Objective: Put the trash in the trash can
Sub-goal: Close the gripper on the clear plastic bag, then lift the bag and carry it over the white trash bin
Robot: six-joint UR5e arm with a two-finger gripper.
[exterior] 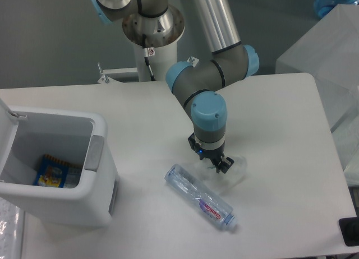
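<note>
Two pieces of trash are still out on the bench (280, 113), so nothing of the visible pair has gone into the can yet. The wrapper (233, 172), crumpled and see-through, lies on the bench right of centre, and the pincer (212, 160) is down on its left edge, pointing straight at the bench top. Its fingers look close together with wrapper film around them, which suggests a pinch on the wrapper, but the film is clear and the fingertips are small and dark, so I cannot tell for sure whether it has a grip.

The bottle (200, 197) lies on its side just in front of the wrapper, cap end toward the lower right, its upper end almost touching the film. Nothing is holding it.

The trash can (98, 175) stands at the left of the bench, well apart from both pieces, with its lid (7, 116) swung open at the far left. Something colourful, a blue and yellow packet (53, 172), already rests at the bottom.

As a judgement, the task is at an early stage: the wrapper pick-up is in hand, and what remains is lifting it, carrying it over the open can, dropping it, and then doing the same with the bottle.
</note>
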